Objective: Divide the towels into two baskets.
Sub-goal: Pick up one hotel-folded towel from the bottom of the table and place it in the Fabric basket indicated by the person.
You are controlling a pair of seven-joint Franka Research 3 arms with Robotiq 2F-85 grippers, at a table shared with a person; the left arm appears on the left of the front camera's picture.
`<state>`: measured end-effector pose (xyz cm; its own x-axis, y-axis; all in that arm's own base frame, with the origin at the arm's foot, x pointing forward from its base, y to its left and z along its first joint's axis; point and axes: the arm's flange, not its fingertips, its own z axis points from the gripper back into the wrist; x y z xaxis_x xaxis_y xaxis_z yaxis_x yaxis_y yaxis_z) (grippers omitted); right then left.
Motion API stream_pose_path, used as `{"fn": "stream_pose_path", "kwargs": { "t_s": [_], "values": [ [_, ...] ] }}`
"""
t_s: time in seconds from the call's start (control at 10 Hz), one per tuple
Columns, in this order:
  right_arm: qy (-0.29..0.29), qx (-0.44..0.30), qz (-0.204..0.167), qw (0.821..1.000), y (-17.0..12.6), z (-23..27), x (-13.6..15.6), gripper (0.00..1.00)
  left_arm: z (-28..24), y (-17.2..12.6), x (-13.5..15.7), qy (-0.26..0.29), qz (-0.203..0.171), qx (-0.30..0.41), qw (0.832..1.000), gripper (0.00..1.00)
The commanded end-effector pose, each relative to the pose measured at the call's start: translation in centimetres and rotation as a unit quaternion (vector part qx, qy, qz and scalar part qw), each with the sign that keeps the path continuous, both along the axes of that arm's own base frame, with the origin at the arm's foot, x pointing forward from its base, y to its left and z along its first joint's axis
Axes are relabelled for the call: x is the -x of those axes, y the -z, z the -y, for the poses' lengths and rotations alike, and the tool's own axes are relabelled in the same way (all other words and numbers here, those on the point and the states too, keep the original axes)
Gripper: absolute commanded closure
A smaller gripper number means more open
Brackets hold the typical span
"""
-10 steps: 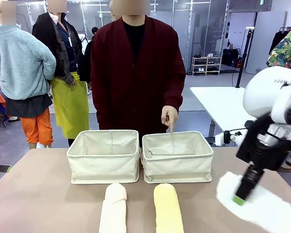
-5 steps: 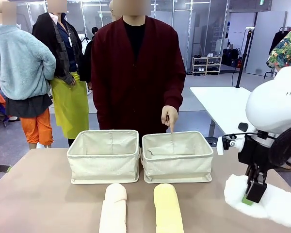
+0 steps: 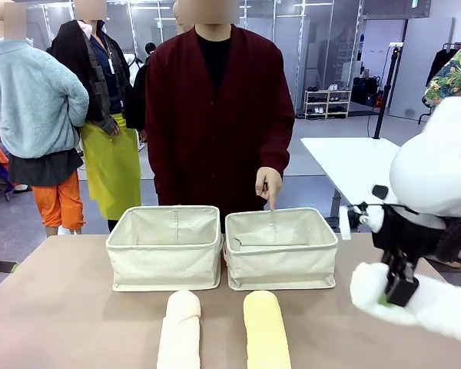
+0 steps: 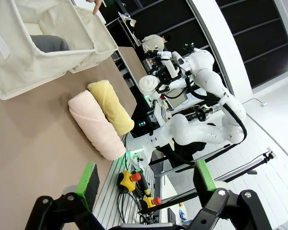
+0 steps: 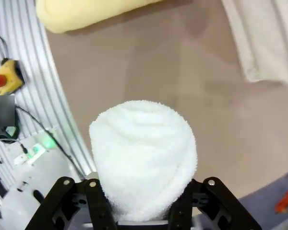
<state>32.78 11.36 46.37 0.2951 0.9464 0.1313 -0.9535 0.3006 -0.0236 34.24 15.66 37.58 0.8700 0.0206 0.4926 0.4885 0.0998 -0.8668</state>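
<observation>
— Any words or numbers you can read?
— None. The right arm's white shell [image 3: 446, 165] carries a small dark mark near the picture's edge, but it's too blurred to read.

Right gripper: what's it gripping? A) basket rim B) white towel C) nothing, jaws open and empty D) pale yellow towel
B: in the right wrist view the right gripper has its fingers pressed against both sides of the white towel, while the pale yellow towel lies apart on the table.
</observation>
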Motion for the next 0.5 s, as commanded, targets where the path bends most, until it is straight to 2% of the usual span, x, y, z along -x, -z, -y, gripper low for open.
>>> {"fn": "stream_pose_path", "kwargs": {
  "t_s": [0.0, 0.1, 0.3, 0.4],
  "values": [
    [-0.094, 0.012, 0.064, 0.993, -2.9, -2.6, -3.2, 0.65, 0.1, 0.0, 0.5, -0.003, 0.002, -0.006, 1.0, 0.0],
    [-0.087, 0.014, 0.053, 0.995, -4.3, -4.0, -5.7, 0.65, 0.1, 0.0, 0.5, -0.003, 0.002, -0.006, 1.0, 0.0],
    [-0.131, 0.042, 0.061, 0.989, -5.2, -7.7, -10.4, 0.65, 0.1, 0.0, 0.5, -0.003, 0.002, -0.006, 1.0, 0.0],
    [-0.172, 0.046, 0.068, 0.982, -5.4, -10.0, -12.8, 0.65, 0.1, 0.0, 0.5, -0.003, 0.002, -0.006, 1.0, 0.0]
  ]
}}
